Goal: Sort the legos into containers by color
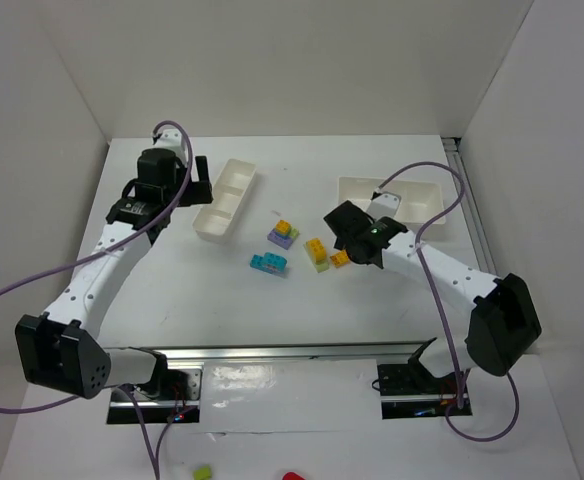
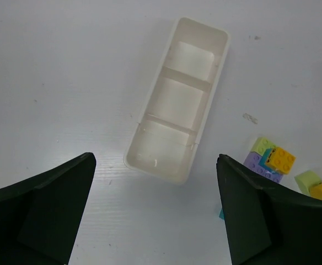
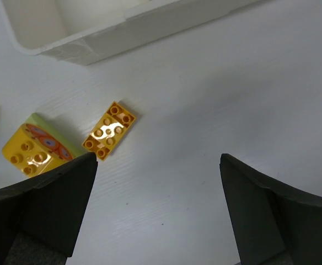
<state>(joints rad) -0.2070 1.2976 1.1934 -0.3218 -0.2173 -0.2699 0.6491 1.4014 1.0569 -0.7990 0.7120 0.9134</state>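
The orange brick [image 3: 109, 131] lies on the counter [image 3: 232, 83] just beside the right tool [image 3: 158, 160], which gapes wide and empty. The right arm [image 1: 442, 275] stretches forward, angled down.

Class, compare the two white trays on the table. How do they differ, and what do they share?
The left tray is narrow, with three compartments in a row; the right tray is wider. The left tray lies slanted in the top view; the right tray lies straight. The right arm hides part of the right tray, none of the left tray. Both are white, shallow and empty where visible.
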